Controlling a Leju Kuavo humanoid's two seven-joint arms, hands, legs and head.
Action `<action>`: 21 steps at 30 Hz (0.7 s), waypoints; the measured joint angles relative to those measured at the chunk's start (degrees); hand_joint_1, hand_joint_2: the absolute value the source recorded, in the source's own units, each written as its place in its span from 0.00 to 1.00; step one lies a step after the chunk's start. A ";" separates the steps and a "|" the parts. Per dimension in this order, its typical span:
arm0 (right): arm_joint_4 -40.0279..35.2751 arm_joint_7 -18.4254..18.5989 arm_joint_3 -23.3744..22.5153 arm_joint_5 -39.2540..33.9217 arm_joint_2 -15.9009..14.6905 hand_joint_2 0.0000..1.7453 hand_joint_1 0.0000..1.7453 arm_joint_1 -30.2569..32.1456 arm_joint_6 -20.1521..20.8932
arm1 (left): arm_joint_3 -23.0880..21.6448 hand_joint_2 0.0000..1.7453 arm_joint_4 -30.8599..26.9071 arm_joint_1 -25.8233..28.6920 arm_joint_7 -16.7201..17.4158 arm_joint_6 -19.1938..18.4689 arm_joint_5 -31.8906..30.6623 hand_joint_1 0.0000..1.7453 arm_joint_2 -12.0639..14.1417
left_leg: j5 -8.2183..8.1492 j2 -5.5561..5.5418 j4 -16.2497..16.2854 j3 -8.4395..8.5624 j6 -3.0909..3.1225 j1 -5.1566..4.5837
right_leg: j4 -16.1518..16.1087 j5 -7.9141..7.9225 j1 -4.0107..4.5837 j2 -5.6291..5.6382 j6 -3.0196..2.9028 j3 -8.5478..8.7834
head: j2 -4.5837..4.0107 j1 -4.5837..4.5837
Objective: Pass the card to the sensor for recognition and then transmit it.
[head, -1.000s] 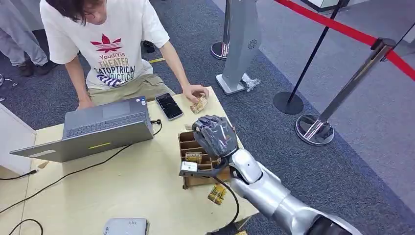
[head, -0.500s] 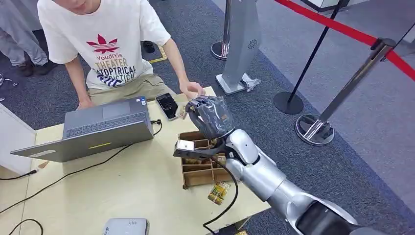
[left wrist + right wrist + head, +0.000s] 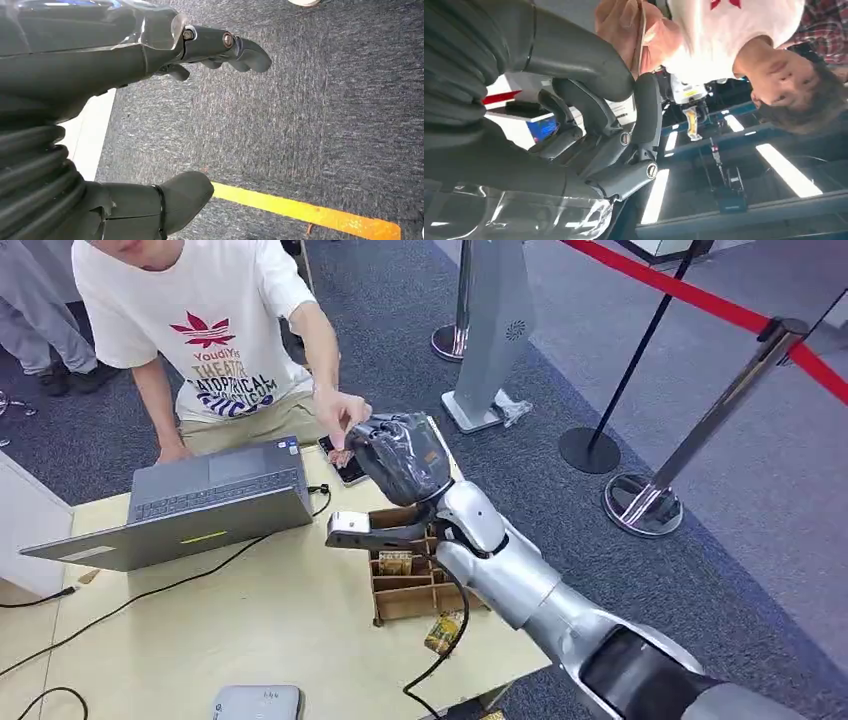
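**Handover stage: card at the fingertips of two hands**

Right hand (image 3: 400,455) raised over the far side of the table (image 3: 250,630), palm turned toward the person's hand (image 3: 340,418). In the right wrist view the card (image 3: 640,37) shows edge-on as a thin pale strip. It runs from the robot's thumb and fingertip (image 3: 646,100) up into the person's hand, which is pinching its far end. Robot thumb and one finger are drawn together at the card's near end; whether they still clamp it or merely touch it, cannot tell. Remaining fingers are curled loosely below.

Left hand (image 3: 150,125) hangs over carpet, fingers apart, holding nothing.

Below the right wrist: a brown compartmented card box (image 3: 405,575). A phone (image 3: 345,468) lies just beyond the fingers, a laptop (image 3: 210,502) off to the thumb side, and a grey flat device (image 3: 255,703) at the near table edge, possibly the sensor.

Judgement: this reads as the transmit step, the card being passed to the person. Next move calls for holding the wrist steady and easing thumb and finger apart only once the person's pinch clearly carries the card. Pulling back early could drop it.
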 joint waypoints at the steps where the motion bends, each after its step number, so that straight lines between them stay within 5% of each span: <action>1: 0.78 -0.15 0.28 -0.43 0.50 1.00 0.99 -0.53 -0.09 | 0.00 1.00 0.00 -0.02 0.02 0.07 0.02 0.00 0.00 | 0.01 0.00 0.00 0.00 -0.01 0.00 | 0.00 0.00 0.00 -0.01 0.00 0.00 | 0.00 0.00; 3: 1.88 -0.17 0.72 -0.98 1.14 1.00 0.95 -1.35 -0.17 | 0.00 1.00 0.00 0.00 0.02 0.24 0.15 0.00 0.00 | 0.01 -0.01 0.00 0.00 -0.01 0.00 | 0.00 0.00 -0.01 -0.01 0.00 0.01 | 0.00 0.02; 4: 2.51 -0.20 1.07 -1.33 1.44 1.00 0.79 -1.69 -0.20 | 0.00 1.00 0.00 -0.01 0.02 0.35 0.15 0.00 0.00 | 0.01 -0.01 0.00 0.00 -0.01 0.00 | 0.00 0.00 -0.01 -0.01 0.00 0.01 | 0.00 0.00; 5: 2.95 -0.20 1.29 -1.60 1.70 1.00 0.79 -1.93 -0.20 | 0.00 1.00 0.00 -0.01 0.02 0.37 0.15 0.00 0.00 | 0.01 -0.01 0.00 0.00 -0.01 -0.01 | 0.00 0.01 -0.01 -0.01 0.00 0.02 | 0.00 0.02; 6: 3.48 -0.26 1.49 -1.86 1.99 1.00 0.04 -2.17 -0.20 | 0.00 1.00 0.00 0.01 0.02 0.39 0.22 0.00 0.00 | 0.01 -0.02 0.00 -0.01 -0.01 -0.01 | 0.00 0.01 -0.01 -0.02 0.00 0.02 | 0.00 0.00; 21: 5.50 -0.63 3.19 -3.43 3.76 1.00 0.00 -2.18 -3.19 | 0.00 1.00 0.00 0.07 0.02 0.48 0.42 0.00 0.00 | 0.01 -0.02 0.00 -0.01 -0.01 -0.01 | -0.01 0.00 -0.01 -0.02 0.00 0.01 | 0.00 0.02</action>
